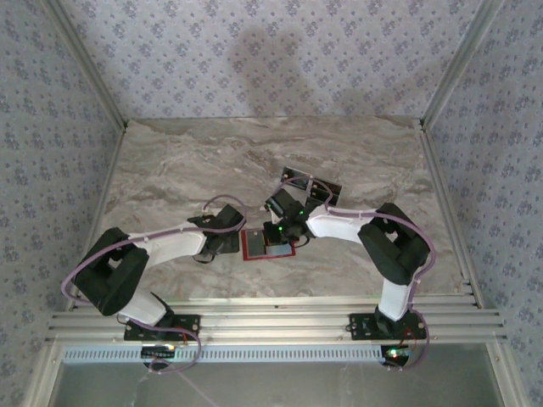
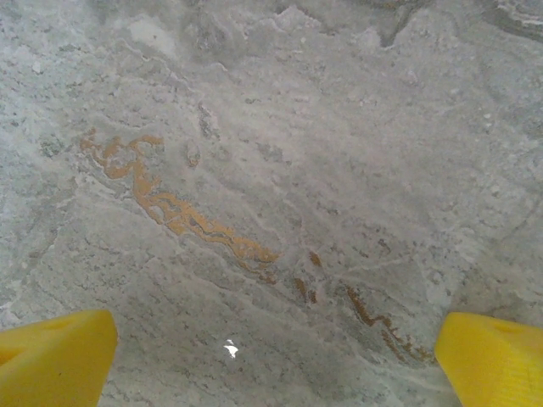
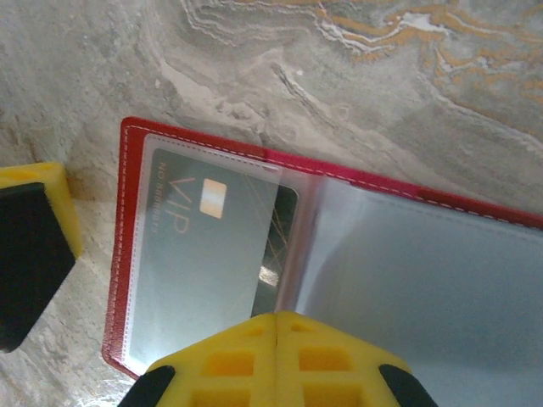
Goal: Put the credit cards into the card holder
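Left jaws stand fully spread: the two yellow fingers (image 2: 53, 363) sit at opposite lower corners of the left wrist view, with nothing between them but bare marble-patterned worktop (image 2: 271, 153) crossed by a brown-orange vein. They grip nothing. In the top view these jaws sit low just to the left of the card holder (image 1: 257, 247); whether they touch it cannot be told. The card holder, red, lies opened flat on the worktop between the two sets of jaws and directly beneath the right jaws, its clear plastic sleeves facing up. Right jaws are closed, their yellow fingers (image 3: 237, 360) meeting along a single seam with nothing visible pinched between them. They are poised over the holder's fold, and contact with the sleeves cannot be judged. Just ahead and left of the right jaws' tips, one dark credit card (image 3: 199, 271) marked "VIP", with a small gold chip, lies inside the left-hand sleeve, its inner edge showing slightly past the sleeve's mouth toward the fold. The right-hand sleeve, ahead and right of those tips, looks pale and glossy. Beyond the right jaws, farther from the arm bases, the loose credit cards (image 1: 312, 184) lie flat on the worktop as dark rectangles, apart from both sets of jaws; their number cannot be resolved.
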